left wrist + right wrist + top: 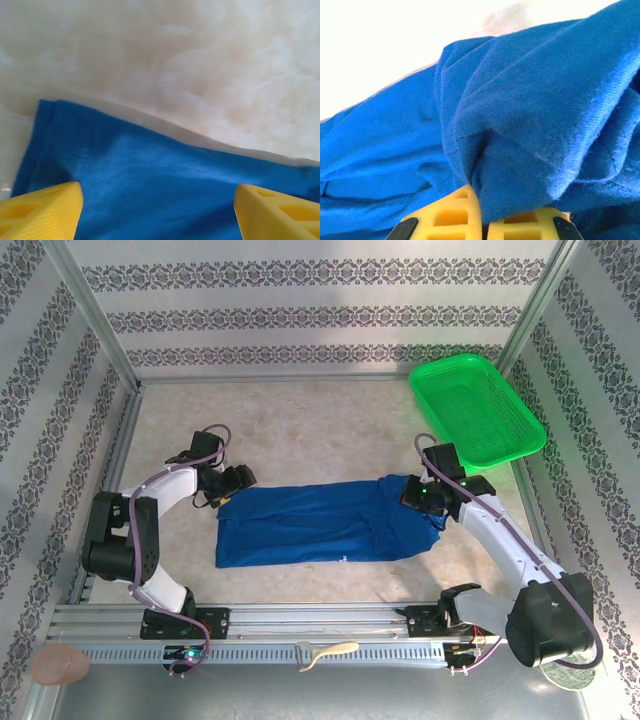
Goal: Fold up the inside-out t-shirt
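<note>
The royal-blue t-shirt (320,522) lies in a long folded band across the middle of the table. My left gripper (226,492) hovers at the band's far left corner, its yellow fingers (42,210) spread wide over the blue cloth (150,185) with nothing pinched between them. My right gripper (418,498) is at the band's right end, shut on a bunched fold of the t-shirt (535,145). That fold rises out from between the closed yellow fingertips (455,215). A bit of white shows at the cloth's near edge.
A green mesh basket (477,408) stands at the back right, close behind the right arm. Patterned walls (320,300) enclose the table on three sides. A metal rail (300,625) runs along the near edge, with a small pale tool (325,652) on it.
</note>
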Available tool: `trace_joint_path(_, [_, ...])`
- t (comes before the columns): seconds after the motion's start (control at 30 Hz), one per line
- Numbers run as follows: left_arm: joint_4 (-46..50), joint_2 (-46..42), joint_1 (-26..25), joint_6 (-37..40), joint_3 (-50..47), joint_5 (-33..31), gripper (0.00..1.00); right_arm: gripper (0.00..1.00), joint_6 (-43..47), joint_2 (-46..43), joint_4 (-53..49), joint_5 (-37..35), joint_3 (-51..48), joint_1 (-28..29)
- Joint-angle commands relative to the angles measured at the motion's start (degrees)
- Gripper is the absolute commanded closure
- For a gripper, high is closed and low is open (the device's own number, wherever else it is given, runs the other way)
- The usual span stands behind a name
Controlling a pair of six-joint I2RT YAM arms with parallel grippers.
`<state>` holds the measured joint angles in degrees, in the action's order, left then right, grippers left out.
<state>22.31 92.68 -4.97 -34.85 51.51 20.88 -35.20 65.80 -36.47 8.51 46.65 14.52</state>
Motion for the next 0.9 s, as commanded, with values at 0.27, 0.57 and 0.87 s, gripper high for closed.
trace_joint_path(0.27, [1.4, 3.3, 0.4, 3.3, 2.2, 4.3, 0.2, 1.0, -10.6, 4.8, -3.2, -13.8, 12.2, 22.8])
trace_joint_path(0.57, [5.9, 2.7, 3.3, 5.2, 10.5, 9.0, 0.16, 1.0, -17.1, 16.5, -4.8, -22.8, 24.3, 37.1])
trace_joint_path(0.87, [4.5, 7.2, 8.6, 4.9, 14.1, 13.7, 0.15, 1.0, -20.9, 29.8, -6.6, -25.2, 37.0, 44.7])
